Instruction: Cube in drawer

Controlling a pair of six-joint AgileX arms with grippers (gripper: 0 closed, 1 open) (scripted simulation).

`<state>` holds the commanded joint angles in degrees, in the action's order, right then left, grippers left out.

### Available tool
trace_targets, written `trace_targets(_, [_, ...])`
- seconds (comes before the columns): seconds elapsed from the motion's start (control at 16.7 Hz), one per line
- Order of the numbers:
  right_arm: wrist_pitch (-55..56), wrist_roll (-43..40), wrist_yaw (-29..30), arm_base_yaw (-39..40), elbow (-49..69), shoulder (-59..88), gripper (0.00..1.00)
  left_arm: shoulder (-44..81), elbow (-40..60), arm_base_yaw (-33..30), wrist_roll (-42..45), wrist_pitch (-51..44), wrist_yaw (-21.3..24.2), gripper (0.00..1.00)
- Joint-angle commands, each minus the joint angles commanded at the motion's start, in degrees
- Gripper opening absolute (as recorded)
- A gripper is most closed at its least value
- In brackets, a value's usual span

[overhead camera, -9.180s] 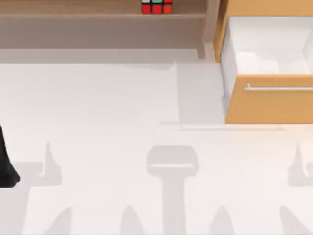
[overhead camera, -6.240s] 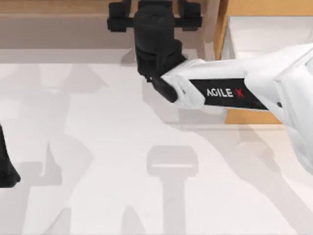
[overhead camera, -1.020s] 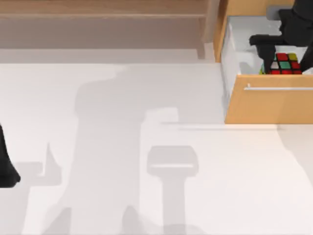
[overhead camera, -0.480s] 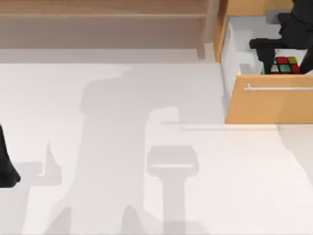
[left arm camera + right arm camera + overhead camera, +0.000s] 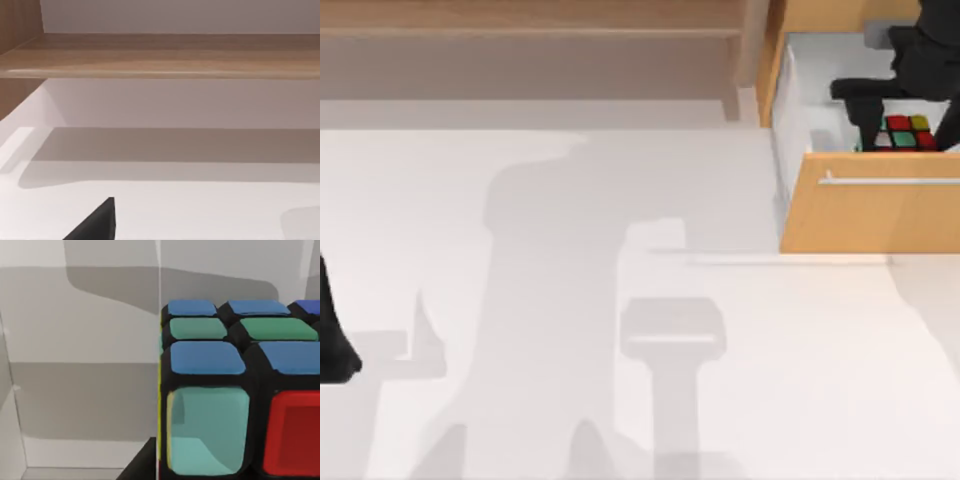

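At the top view's left edge the left arm (image 5: 332, 335) is parked, well apart from the work; whether its jaws are open or shut cannot be told. Its wrist view takes in the shelf (image 5: 160, 55) and bare table (image 5: 200, 210). Along the far side the shelf is seen again, with nothing on it.

At the right, the drawer (image 5: 870, 210) is pulled out, its silver handle (image 5: 890, 181) across the front. The right gripper (image 5: 905, 105) is reached down into the white interior, and the cube (image 5: 905, 133) is seen between its dark fingers (image 5: 865, 95), just behind the front panel. In the right wrist view the cube (image 5: 225, 390) is seen close up against the white walls; whether it rests on the floor cannot be told. The jaws appear closed on the cube, though the contact itself is hidden.

Judged from this, release is the step in hand. If the cube is let go while not yet seated, it could tumble. If the fingers are opened too little before lifting, it could be dragged back up. The front panel could be clipped on withdrawal, since the gripper is close to it.
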<state>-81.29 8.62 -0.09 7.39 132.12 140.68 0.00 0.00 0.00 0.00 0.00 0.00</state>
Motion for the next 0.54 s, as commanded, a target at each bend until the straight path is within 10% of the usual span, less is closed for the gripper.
trace_targets(0.18, [0.0, 0.0, 0.0, 0.0, 0.0, 0.0, 0.98, 0.0, 0.0, 0.0, 0.0, 0.0, 0.0, 1.0])
trace_targets(0.54, [0.0, 0.0, 0.0, 0.0, 0.0, 0.0, 1.0, 0.0, 0.0, 0.0, 0.0, 0.0, 0.0, 1.0])
